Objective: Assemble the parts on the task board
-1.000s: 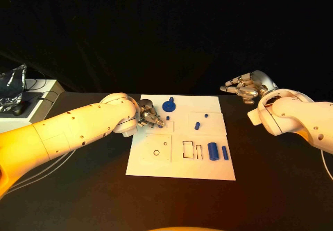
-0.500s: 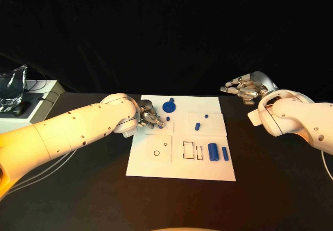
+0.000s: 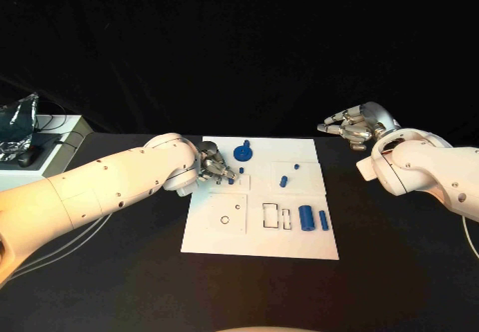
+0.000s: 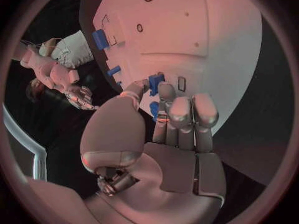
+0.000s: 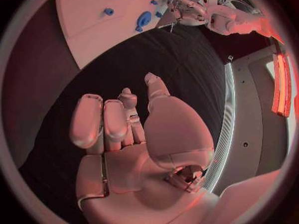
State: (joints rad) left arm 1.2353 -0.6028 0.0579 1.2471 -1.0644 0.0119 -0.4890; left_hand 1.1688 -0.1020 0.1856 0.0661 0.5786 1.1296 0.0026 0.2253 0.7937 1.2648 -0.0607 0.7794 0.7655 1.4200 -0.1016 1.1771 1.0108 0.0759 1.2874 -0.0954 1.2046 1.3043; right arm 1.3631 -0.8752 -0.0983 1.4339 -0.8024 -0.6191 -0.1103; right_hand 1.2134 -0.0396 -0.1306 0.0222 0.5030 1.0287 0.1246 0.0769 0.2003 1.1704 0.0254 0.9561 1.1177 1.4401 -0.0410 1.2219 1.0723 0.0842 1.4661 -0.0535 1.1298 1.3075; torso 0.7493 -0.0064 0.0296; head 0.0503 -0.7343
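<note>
The white task board (image 3: 261, 235) lies mid-table. My left hand (image 3: 214, 169) hovers low over its far-left part, and thumb and fingers pinch a small blue part (image 4: 153, 109). Just past the fingertips a short blue peg (image 3: 241, 170) stands in the board, also in the left wrist view (image 4: 156, 79). A blue wheel-shaped part (image 3: 244, 151) sits near the far edge. A small blue piece (image 3: 284, 181) and a tiny one (image 3: 296, 167) lie mid-board. A thick blue cylinder (image 3: 306, 218) and a thin rod (image 3: 322, 220) lie at the right. My right hand (image 3: 351, 124) hangs over the table beyond the board's far-right corner, fingers apart, holding nothing.
Rectangular outlined slots (image 3: 271, 214) and a small round hole (image 3: 225, 220) mark the near half of the board. A white box (image 3: 45, 149) with a shiny bag (image 3: 20, 117) on it stands at the table's far left, with cables beside it.
My left hand has crept slightly toward the peg, and a bit of blue now shows at its fingertips. The right hand has stayed put.
</note>
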